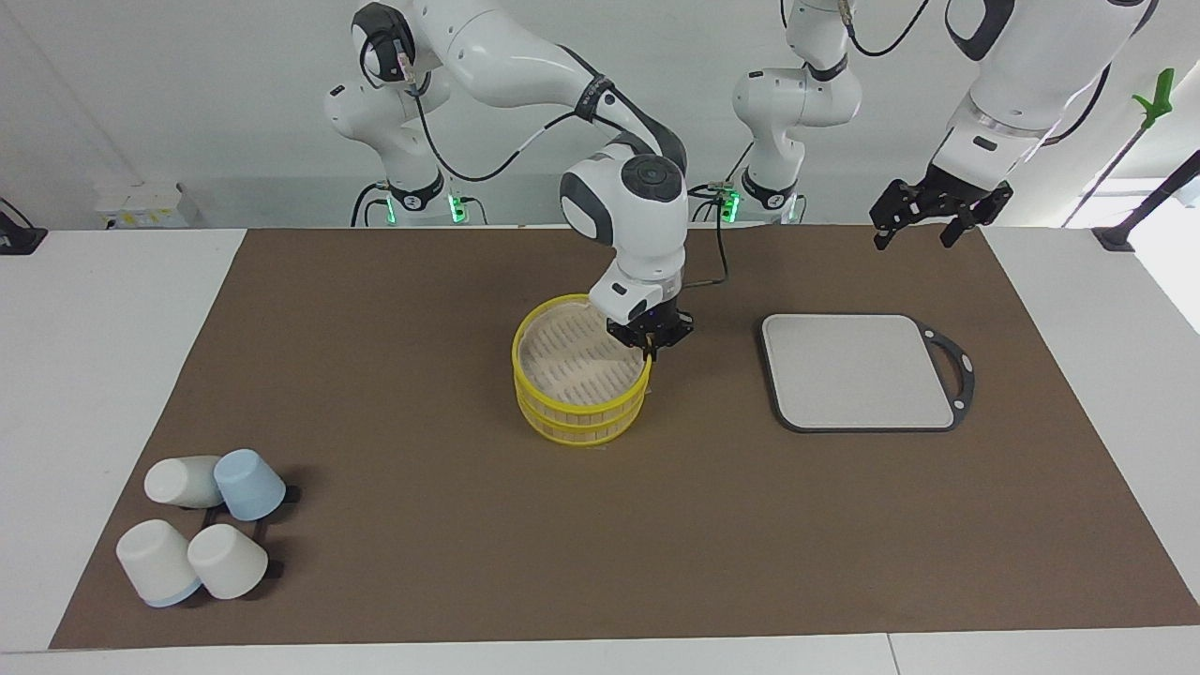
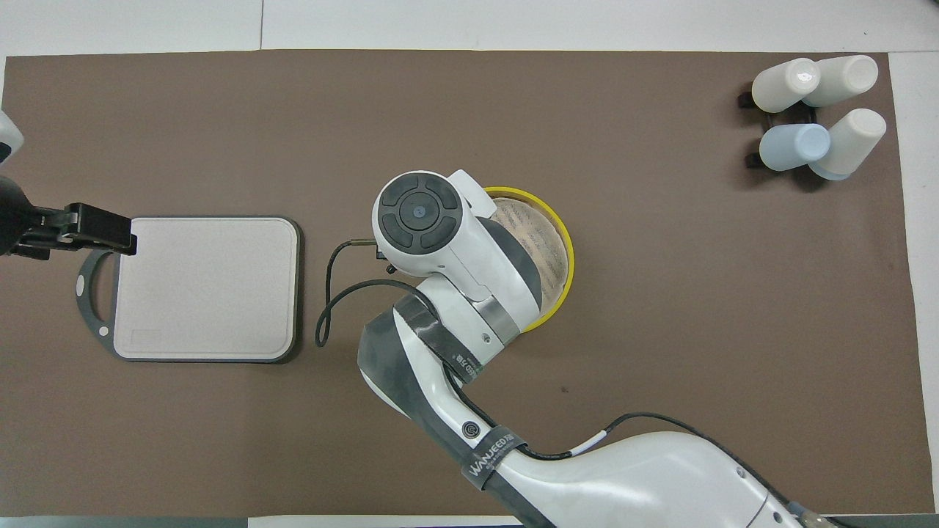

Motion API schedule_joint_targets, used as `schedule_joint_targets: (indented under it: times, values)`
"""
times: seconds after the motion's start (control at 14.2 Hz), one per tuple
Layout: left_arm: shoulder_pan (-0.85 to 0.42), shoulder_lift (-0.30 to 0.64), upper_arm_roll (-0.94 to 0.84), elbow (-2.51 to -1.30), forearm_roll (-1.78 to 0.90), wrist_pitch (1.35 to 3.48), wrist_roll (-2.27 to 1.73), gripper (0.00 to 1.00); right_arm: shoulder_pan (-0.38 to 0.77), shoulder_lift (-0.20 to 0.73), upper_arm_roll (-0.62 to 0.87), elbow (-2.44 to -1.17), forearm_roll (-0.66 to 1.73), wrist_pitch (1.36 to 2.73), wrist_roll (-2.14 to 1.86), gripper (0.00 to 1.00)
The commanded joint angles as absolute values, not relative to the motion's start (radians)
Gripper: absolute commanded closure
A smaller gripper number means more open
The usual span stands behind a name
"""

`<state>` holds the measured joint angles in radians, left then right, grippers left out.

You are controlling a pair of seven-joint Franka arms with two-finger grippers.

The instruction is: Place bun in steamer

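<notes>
The right claw (image 1: pixel 650 349) sits low at the steamer's (image 1: pixel 581 375) rim, on the side toward the left arm's end of the table, apparently clenched on the yellow rim. No bun is visible anywhere; the steamer's slatted base looks bare. A pull could tip or drag the stacked tiers. The left claw (image 1: pixel 928 225) waits, released, above the table edge near the cutting board (image 1: pixel 858 370).
</notes>
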<state>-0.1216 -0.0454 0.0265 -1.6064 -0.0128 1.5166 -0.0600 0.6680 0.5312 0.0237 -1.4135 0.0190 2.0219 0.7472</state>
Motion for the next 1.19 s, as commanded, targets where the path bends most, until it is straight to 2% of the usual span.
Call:
schedule_joint_targets:
  times: [0.0, 0.49, 0.56, 0.63, 0.7, 0.77, 0.91, 1.12]
  values:
    - [-0.114, -0.086, 0.021, -1.654, -0.021, 1.509, -0.044, 0.0, 0.673, 0.5, 0.021, -1.453, 0.012, 2.04, 0.773, 1.0]
    - [-0.109, -0.1, 0.023, -1.672, -0.021, 1.529, -0.041, 0.0, 0.66, 0.499, 0.021, -1.453, 0.014, 2.031, 0.778, 0.99]
    - [-0.112, -0.1, 0.023, -1.671, -0.021, 1.529, -0.041, 0.0, 0.66, 0.497, 0.021, -1.454, 0.014, 2.029, 0.779, 0.86]
    - [-0.115, -0.098, 0.023, -1.671, -0.021, 1.531, -0.043, 0.0, 0.66, 0.497, 0.021, -1.454, 0.012, 2.028, 0.784, 0.67]
    - [-0.115, -0.095, 0.023, -1.669, -0.023, 1.532, -0.043, 0.0, 0.66, 0.497, 0.021, -1.454, 0.012, 2.026, 0.788, 0.25]
    - [-0.115, -0.092, 0.025, -1.666, -0.025, 1.537, -0.043, 0.0, 0.661, 0.495, 0.02, -1.454, 0.012, 2.026, 0.79, 0.0]
    - [-0.117, -0.081, 0.028, -1.661, -0.025, 1.539, -0.043, 0.0, 0.66, 0.492, 0.015, -1.439, 0.014, 2.022, 0.788, 0.0]
    - [-0.118, -0.078, 0.029, -1.661, -0.029, 1.539, -0.043, 0.0, 0.615, 0.463, -0.006, -1.393, -0.008, 1.942, 0.755, 0.0]
